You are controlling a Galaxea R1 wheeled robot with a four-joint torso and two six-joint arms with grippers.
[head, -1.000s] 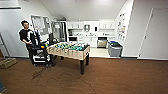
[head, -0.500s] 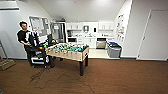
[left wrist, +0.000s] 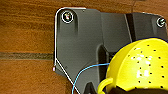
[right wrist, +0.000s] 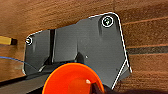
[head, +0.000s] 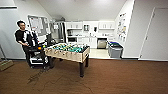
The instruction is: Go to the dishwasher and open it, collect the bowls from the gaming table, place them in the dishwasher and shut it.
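A yellow bowl (left wrist: 140, 67) with small holes and a loop handle hangs close under my left wrist, above the robot's dark plate and the brown floor; my left gripper (left wrist: 130, 91) holds it at its edge. My right gripper (right wrist: 99, 89) holds an orange bowl (right wrist: 71, 80), with a dark finger lying over the rim. In the head view, the gaming table (head: 67, 55) stands ahead to the left with its green field. The dishwasher (head: 101, 43), a silver-grey front, sits in the far kitchen counter; its door state is too distant to tell.
A person (head: 23, 40) stands at a black cart (head: 37, 56) left of the gaming table. Grey bins (head: 115, 50) stand at the right of the kitchen opening. White cabinets (head: 86, 41) and a steel fridge (head: 58, 31) line the back. A white door (head: 156, 35) is at right.
The head view has drifted slightly with the camera. The person at the cart has shifted a little; nothing else has visibly moved.
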